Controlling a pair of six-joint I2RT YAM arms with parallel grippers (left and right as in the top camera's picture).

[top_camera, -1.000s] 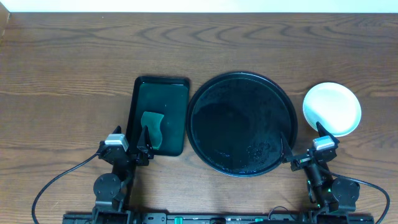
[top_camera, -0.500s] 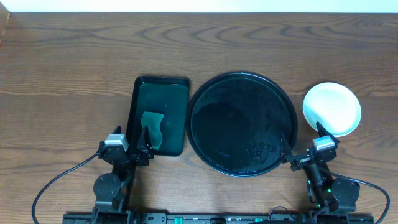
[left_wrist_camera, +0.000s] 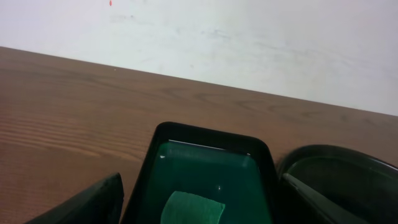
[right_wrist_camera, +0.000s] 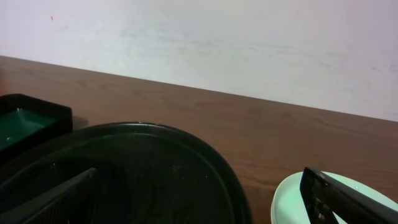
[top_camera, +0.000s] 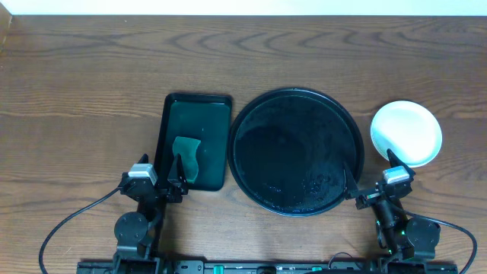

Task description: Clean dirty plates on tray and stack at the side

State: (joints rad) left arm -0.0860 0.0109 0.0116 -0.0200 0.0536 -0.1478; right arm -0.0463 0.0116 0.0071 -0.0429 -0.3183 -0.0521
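While plates (top_camera: 406, 133) sit aside, sponge (top_camera: 187, 157) occupies green tray (top_camera: 198, 118).

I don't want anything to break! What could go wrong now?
The right gripper, open, sits right beside the plates, one finger by their near edge; a careless swing might knock them. The left gripper, also open, hangs at the green tray holding the sponge, so it could bump that tray. The black tray looks speckled, maybe wet, so things might slide.
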